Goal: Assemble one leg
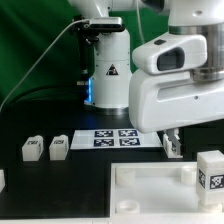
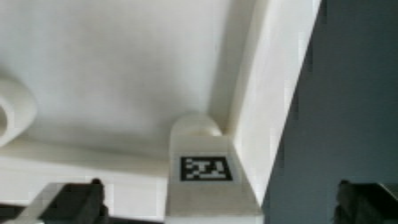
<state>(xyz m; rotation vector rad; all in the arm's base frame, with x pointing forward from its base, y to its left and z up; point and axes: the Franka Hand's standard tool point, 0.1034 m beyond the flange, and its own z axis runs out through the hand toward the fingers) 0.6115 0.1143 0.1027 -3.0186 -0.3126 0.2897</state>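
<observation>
In the wrist view a small white leg [image 2: 206,190] with a black-and-white tag stands on the big white panel [image 2: 125,80], close to the panel's raised edge. My gripper [image 2: 222,205] is open, and its two dark fingertips [image 2: 79,200] stand wide apart on either side of the leg without touching it. In the exterior view the gripper [image 1: 172,147] hangs low over the panel's [image 1: 150,195] far edge, at the exterior view's right. Two more legs [image 1: 32,149] [image 1: 58,148] lie at the left and another [image 1: 211,170] stands at the right.
The marker board [image 1: 115,135] lies behind the panel, in front of the robot base [image 1: 105,70]. A further white part [image 1: 2,180] shows at the exterior view's left edge. The dark table [image 2: 356,90] runs beside the panel's edge.
</observation>
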